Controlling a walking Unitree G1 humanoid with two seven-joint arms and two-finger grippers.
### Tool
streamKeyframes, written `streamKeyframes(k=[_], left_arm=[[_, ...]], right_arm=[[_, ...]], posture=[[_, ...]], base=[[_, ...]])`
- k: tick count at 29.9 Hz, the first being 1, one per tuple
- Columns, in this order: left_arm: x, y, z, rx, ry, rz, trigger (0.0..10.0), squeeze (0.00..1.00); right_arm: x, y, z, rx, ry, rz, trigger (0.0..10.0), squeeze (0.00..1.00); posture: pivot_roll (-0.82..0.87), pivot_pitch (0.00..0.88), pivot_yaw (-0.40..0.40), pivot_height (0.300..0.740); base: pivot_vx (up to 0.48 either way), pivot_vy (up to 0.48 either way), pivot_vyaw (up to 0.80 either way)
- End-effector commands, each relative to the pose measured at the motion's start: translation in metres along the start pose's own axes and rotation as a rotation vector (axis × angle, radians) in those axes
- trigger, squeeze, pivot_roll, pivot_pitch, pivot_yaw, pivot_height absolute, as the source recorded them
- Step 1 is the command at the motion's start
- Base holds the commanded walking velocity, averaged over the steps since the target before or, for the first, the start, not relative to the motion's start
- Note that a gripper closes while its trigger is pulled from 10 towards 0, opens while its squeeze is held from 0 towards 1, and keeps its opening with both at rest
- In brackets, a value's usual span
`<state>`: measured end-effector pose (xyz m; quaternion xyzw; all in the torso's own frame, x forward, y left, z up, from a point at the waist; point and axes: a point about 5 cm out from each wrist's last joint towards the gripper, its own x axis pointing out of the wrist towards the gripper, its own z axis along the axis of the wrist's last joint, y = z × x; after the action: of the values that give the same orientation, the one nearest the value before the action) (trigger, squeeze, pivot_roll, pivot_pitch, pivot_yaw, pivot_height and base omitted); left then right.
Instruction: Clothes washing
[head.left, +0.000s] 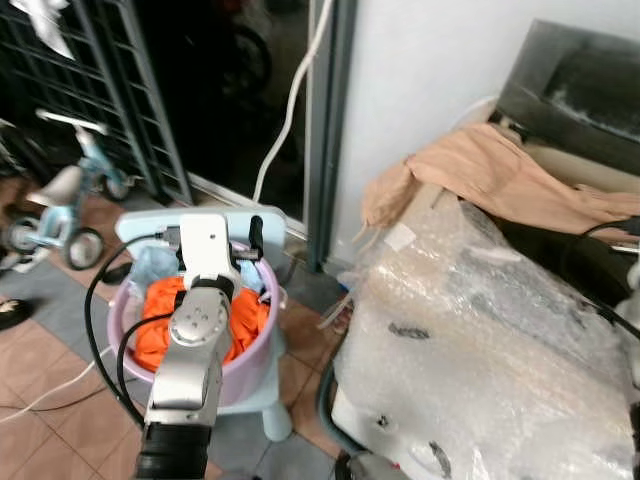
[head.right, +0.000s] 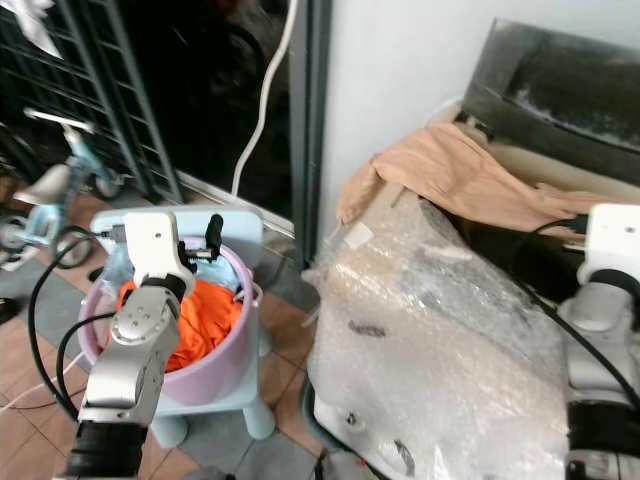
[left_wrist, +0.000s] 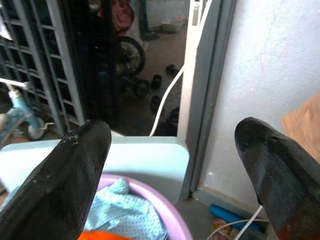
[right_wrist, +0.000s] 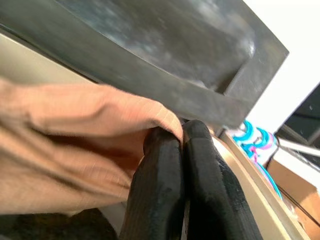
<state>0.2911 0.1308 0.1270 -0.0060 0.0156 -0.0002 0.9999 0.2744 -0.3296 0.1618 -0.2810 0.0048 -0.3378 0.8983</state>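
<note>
Bubble wrap (head.left: 480, 340) hides washer; right tool (right_wrist: 182, 142) pinches cloth (right_wrist: 75, 130).

Head eyes look down on the basin (head.left: 250, 375); the blurred right wrist view shows the fingers pinching cloth (right_wrist: 75, 130)

A: What stands on the tiled floor (head.left: 40, 420)?

B: 1 pale blue stool (head.right: 245, 405), carrying a lilac basin (head.right: 215, 365) of orange and blue laundry. Beside the stool, toward the wall, sits a washing machine (head.right: 480, 90) wrapped in bubble wrap (head.right: 440, 370).

A: Anything on the machine?

B: A tan garment (head.right: 450, 175) draped across its top.

A: Beyond the stool?

B: A child's tricycle (head.left: 60, 215), well apart.
</note>
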Motion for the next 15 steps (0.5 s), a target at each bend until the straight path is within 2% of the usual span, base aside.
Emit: streamKeyframes(k=[1,4,5,8,9,10,11,15], left_arm=[[0.000,0.000,0.001,0.001,0.009,-0.013,10.0,0.00],[-0.003,0.000,-0.003,0.009,0.022,-0.017,10.0,0.00],[-0.006,0.000,-0.005,0.014,0.023,-0.021,10.0,0.00],[-0.009,-0.002,-0.009,0.017,0.033,-0.010,10.0,0.00],[-0.009,-0.003,-0.010,0.018,0.032,-0.011,10.0,0.00],[-0.010,-0.003,-0.010,0.018,0.031,-0.012,10.0,0.00],[-0.009,-0.004,-0.009,0.019,0.027,-0.014,10.0,0.00],[-0.008,-0.005,-0.008,0.022,0.027,-0.025,10.0,0.00]], right_arm=[[-0.010,0.012,0.009,0.006,-0.024,0.056,10.0,0.00],[-0.023,0.021,0.008,0.006,-0.021,0.107,10.0,0.00],[-0.029,0.026,0.006,0.008,-0.006,0.134,10.0,0.00],[-0.033,0.039,0.011,0.027,0.005,0.175,10.0,0.00],[-0.033,0.041,0.014,0.034,-0.010,0.185,10.0,0.78],[-0.033,0.043,0.017,0.038,-0.020,0.192,10.0,0.78],[-0.031,0.045,0.022,0.047,-0.034,0.195,10.0,1.00],[-0.021,0.045,0.039,0.047,-0.092,0.173,10.0,1.00]], posture=[[-0.09,0.000,0.012,0.740],[-0.09,0.000,0.018,0.740],[-0.09,0.000,0.019,0.740],[-0.08,0.000,0.017,0.740],[-0.08,0.000,0.015,0.740],[-0.08,0.000,0.014,0.740],[-0.08,0.000,0.012,0.740],[-0.07,0.000,0.008,0.740]], base=[[0.000,0.000,-0.80],[0.000,0.000,-0.70],[0.000,0.000,0.00],[0.000,0.000,0.00],[0.000,0.000,0.00],[0.000,0.000,0.00],[0.000,0.000,0.00],[0.000,0.000,0.00]])
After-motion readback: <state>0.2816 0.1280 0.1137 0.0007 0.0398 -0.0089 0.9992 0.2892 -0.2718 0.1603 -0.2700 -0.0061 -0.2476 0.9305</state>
